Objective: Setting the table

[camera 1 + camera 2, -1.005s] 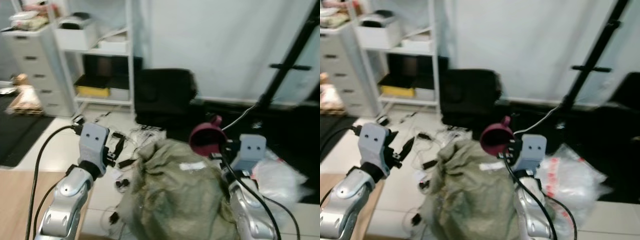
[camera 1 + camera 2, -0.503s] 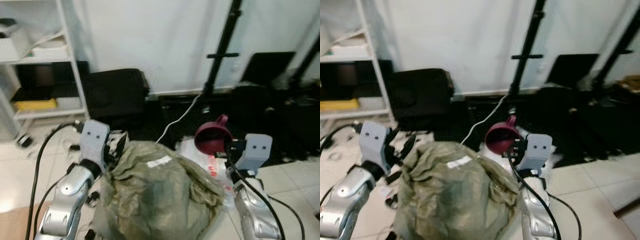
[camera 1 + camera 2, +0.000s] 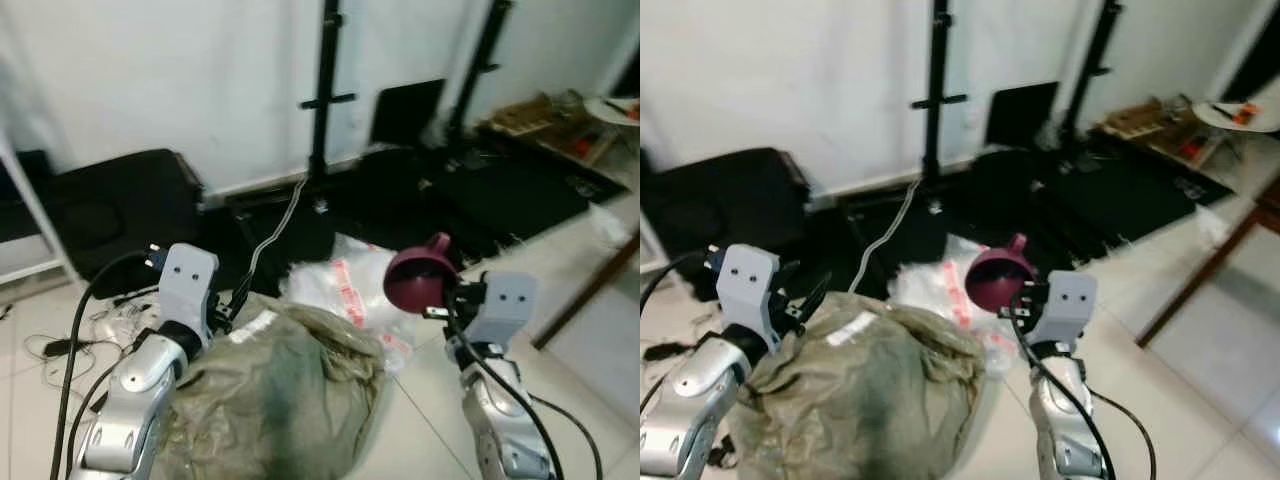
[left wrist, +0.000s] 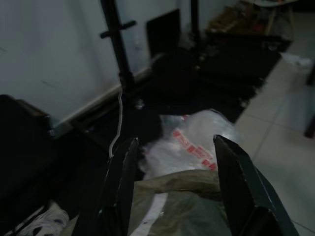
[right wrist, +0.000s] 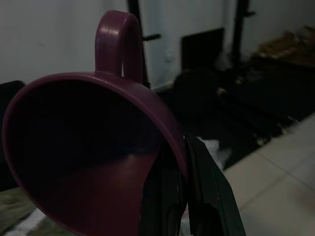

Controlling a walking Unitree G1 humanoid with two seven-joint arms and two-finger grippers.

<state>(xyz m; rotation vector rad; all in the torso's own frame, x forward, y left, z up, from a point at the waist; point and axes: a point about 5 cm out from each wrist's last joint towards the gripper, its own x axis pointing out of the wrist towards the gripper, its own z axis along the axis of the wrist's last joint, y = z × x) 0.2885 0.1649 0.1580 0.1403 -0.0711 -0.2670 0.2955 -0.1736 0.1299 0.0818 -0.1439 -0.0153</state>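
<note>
Two arms ride raised in what looks like the carrying step: the left gripper (image 4: 172, 187), fingers spread and empty, above the olive sack (image 3: 270, 400), the right gripper (image 5: 184, 189) clamped on the maroon cup (image 3: 415, 280); open tile (image 3: 600, 340) lies rightward, so steer past the sack toward the table leg (image 3: 590, 290).

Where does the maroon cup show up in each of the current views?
Left eye view: maroon plastic cup with a loop handle, right of centre, held by the right gripper.
Right eye view: just right of centre.
Left wrist view: not in it.
Right wrist view: large, close up.
Shared landmark: white plastic bag with red print.
</note>
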